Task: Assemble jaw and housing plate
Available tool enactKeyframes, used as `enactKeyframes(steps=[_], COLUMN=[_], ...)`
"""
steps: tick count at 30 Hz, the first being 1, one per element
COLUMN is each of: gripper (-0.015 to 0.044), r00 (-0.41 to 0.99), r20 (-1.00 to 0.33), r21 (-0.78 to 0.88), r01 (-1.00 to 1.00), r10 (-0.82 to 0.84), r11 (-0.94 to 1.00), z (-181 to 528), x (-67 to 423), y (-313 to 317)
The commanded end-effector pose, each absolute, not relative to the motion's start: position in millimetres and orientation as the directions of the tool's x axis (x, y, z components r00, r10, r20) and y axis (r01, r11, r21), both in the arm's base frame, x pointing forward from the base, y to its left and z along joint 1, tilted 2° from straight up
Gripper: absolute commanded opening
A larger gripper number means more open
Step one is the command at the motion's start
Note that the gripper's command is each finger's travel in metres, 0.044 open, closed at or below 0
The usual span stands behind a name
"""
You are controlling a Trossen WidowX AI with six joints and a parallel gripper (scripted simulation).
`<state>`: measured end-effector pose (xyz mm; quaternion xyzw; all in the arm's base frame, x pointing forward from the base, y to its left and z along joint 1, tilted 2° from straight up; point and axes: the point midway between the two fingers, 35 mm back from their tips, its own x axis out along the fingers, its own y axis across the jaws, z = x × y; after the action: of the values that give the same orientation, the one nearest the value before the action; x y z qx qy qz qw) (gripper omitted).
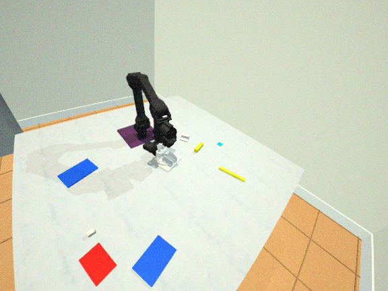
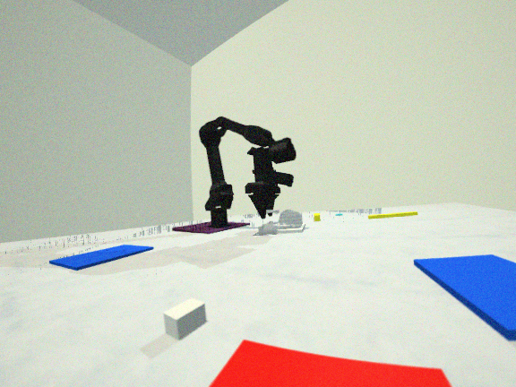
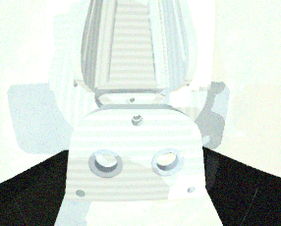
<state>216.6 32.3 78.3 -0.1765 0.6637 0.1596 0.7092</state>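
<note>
My gripper is shut on the pale housing plate, with one black finger at each side edge. The plate has two large round holes and several small ones. It is held just above the near part of the pale base assembly, overlapping it in the wrist view. Beyond the plate, the pale jaws extend away side by side with a ribbed strip between them. The plate hides the pins and gear teeth, so seating and meshing cannot be seen.
A small grey-and-white piece and a yellow block lie beyond the assembly. A yellow bar and a cyan chip lie farther right. Blue slabs, a red slab and a white block lie apart.
</note>
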Motion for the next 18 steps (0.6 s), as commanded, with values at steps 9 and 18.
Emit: enactKeyframes(steps=[9, 18], gripper=[0.0351, 0.0351], r00=[0.062, 0.062], r20=[-0.998, -0.998], r21=[-0.033, -0.033], r01=[-0.465, -0.465], r10=[-0.004, -0.004], r11=[0.884, 0.884], z=[61.0, 61.0], x=[215.6, 215.6], y=[32.6, 32.6])
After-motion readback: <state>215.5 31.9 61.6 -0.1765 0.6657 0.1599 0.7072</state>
